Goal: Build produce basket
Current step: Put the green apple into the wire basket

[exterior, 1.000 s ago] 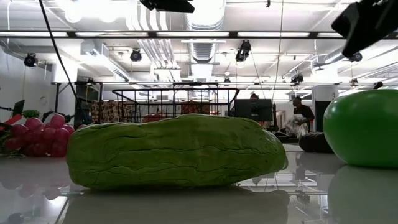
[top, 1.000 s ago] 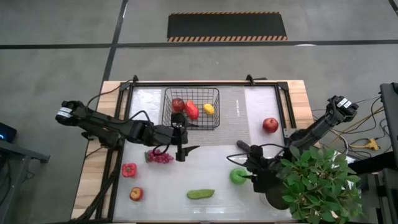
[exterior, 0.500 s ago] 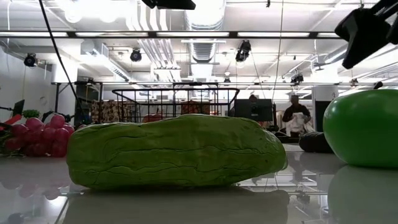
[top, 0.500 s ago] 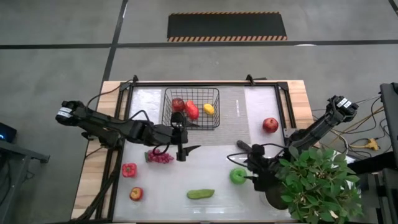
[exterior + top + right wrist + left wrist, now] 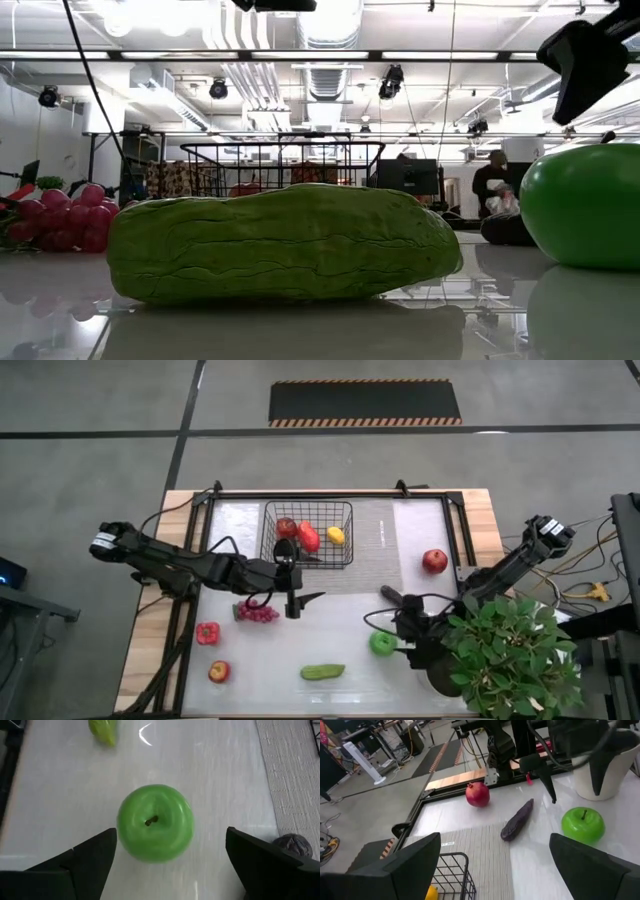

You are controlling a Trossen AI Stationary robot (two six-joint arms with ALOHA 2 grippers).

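On the desk (image 5: 420,530) you see the basket (image 5: 306,532) near the far edge, with a red apple (image 5: 286,527), a red pepper (image 5: 309,537) and a lemon (image 5: 336,535) inside. Your left tool (image 5: 291,604) hovers just in front of it, fingers apart and empty. Your right tool (image 5: 165,865), also spread wide, hangs over the green apple (image 5: 155,823) near the front edge. The cucumber (image 5: 322,672) lies at the front edge, the grapes (image 5: 257,613) beside the left tool.

Light is bright and even, coming from ceiling lamps (image 5: 330,20) that burn out to white at the top of the low view. The glossy worktop (image 5: 300,330) mirrors the cucumber (image 5: 285,243) and carries a glare streak in the right wrist view, where the green apple (image 5: 155,823) is slightly blurred. Shadows are soft.
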